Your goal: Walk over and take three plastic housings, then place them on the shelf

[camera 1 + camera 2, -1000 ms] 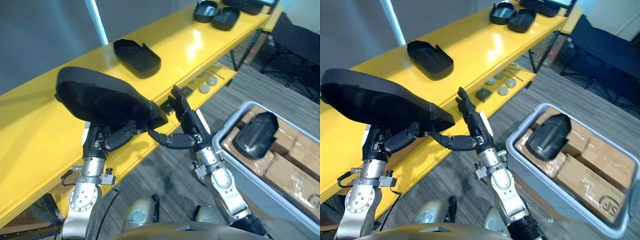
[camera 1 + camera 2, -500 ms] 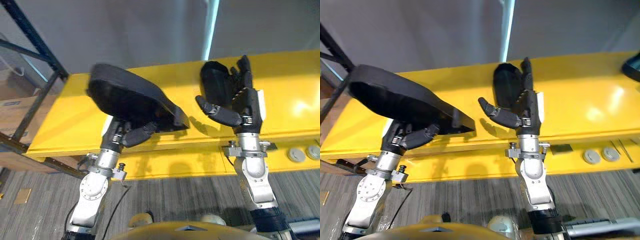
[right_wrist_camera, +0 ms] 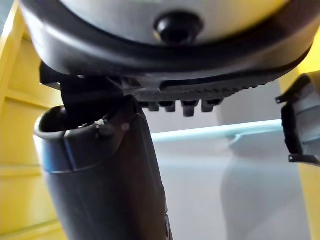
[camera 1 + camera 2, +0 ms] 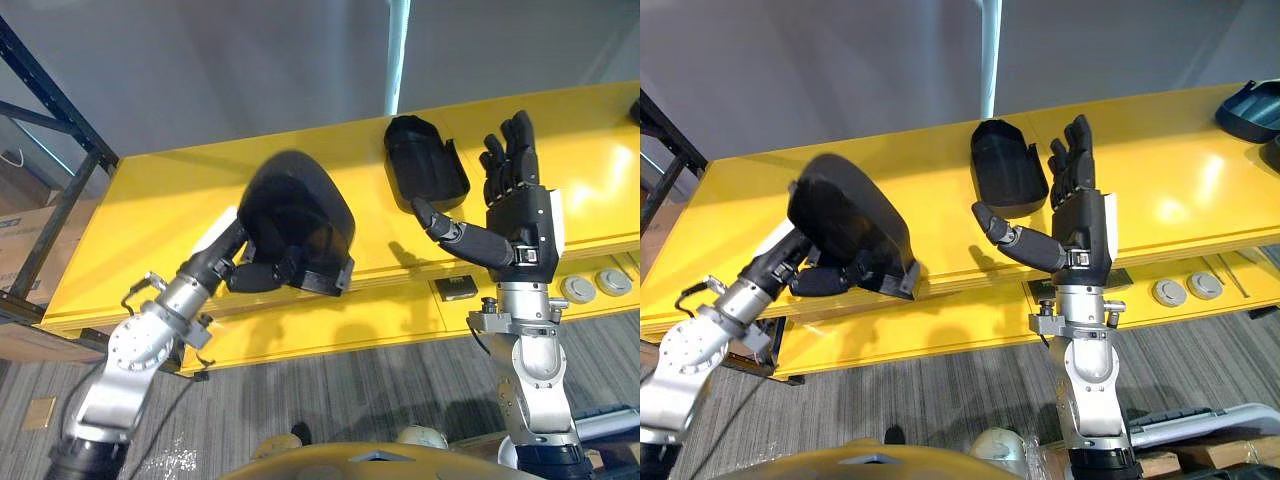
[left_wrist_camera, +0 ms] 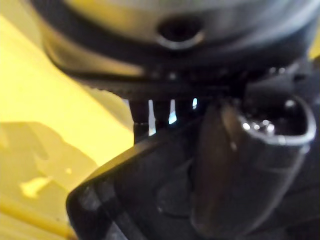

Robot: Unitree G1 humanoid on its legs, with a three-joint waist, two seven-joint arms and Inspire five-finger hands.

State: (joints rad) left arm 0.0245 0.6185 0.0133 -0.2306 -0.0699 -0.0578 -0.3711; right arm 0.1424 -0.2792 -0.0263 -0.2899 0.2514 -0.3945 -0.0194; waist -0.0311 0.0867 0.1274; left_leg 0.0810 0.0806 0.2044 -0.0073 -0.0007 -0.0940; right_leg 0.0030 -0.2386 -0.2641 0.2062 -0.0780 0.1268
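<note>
1. The left hand [image 4: 252,274] curls under a black housing [image 4: 300,210], tipping it over the yellow shelf [image 4: 140,210], probably to set it down.
2. The right hand [image 4: 522,222] is spread, empty, beside another housing [image 4: 425,165] lying there.

Both head eyes look steeply down from above on the long glossy yellow shelf [image 4: 140,210], which crosses mid-frame below a grey wall [image 4: 250,60]. They share most of it, with things sitting further left in the right eye view. The left wrist camera sits very close behind the left hand [image 5: 240,165], facing the domed black plastic housing [image 5: 140,200] and the shelf. The right wrist camera looks along the right hand [image 3: 105,175] toward the wall.
</note>
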